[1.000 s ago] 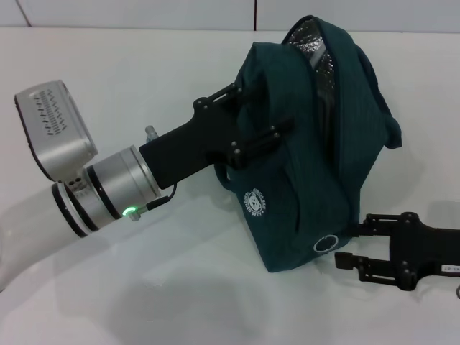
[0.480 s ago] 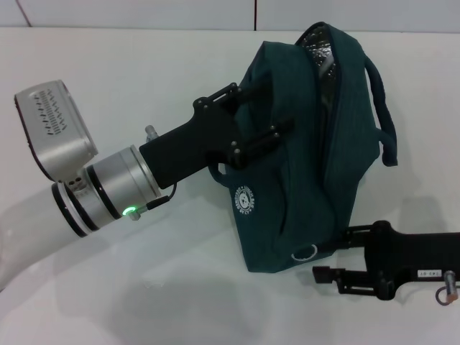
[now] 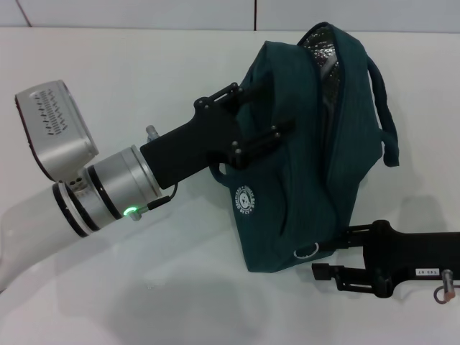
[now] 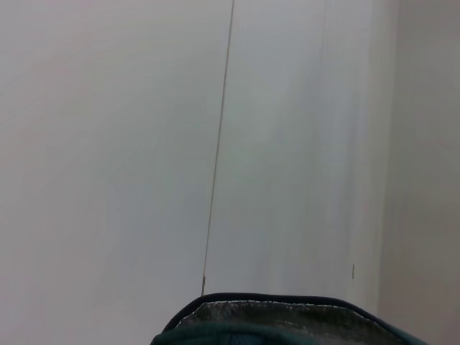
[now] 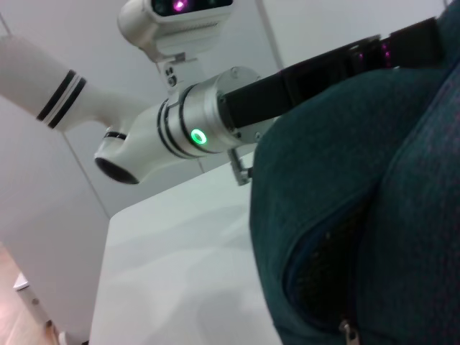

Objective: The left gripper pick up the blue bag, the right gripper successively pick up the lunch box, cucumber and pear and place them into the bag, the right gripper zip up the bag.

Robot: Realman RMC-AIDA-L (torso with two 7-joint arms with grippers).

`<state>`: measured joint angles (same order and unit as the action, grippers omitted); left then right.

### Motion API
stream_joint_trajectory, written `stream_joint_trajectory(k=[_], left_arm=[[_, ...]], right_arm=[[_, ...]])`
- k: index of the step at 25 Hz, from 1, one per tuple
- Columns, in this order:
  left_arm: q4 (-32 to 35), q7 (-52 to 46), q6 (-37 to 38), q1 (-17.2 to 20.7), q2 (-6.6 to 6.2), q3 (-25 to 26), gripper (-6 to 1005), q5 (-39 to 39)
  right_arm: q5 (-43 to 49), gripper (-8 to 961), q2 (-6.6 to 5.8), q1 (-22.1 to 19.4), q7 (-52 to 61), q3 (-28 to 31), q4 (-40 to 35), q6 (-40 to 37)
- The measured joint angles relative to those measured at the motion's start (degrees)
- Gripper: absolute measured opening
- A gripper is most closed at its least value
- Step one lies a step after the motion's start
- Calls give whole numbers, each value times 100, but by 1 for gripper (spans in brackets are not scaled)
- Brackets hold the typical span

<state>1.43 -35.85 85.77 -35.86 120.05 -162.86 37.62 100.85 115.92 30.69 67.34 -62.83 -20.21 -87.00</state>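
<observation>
Head view: we're clearly in the last stretch. The blue bag (image 3: pixel 309 151) rests on the white table (image 3: pixel 144 79), steadied by the left gripper (image 3: pixel 269 111), whose fingers are clamped on the bag's near side wall. No lunch box, cucumber or pear anywhere on the table, so my guess is they're already inside, though I can't actually see into it. The right gripper (image 3: pixel 325 260) sits at the bag's lower corner, right by the round metal zipper pull (image 3: pixel 307 251); can't tell if its jaws are closed on it. The top end of the zipper gapes, silver lining showing, so zipping is what's left. The bag itself is dark teal, saggy, with a white logo and one loop handle hanging off the far side.

Left wrist view: mostly plain wall, just the bag's open rim with silver lining at the edge.

Right wrist view: close on teal fabric, the zipper slit parted with a small metal pull low down, and the left arm's silver wrist with its green light behind.
</observation>
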Motion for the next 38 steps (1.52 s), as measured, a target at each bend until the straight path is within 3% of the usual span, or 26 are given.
stream_joint_trajectory(k=[5,15,34,38], left_arm=[[49,17,-3,0,1,0,722,0],[51,17,-9,-9,5,0,723,6],[104,25,-8,39,15,0,726,52],[170,71,-5,78,15,0,726,58]], right_arm=[[-53,476,19,37,-10,-55,4,7],[-532,431,26,201,14,-736,92,35],[-786,344,26,176,-294,-923,66,311],[-914,170,26,97,-647,-923,65,252]])
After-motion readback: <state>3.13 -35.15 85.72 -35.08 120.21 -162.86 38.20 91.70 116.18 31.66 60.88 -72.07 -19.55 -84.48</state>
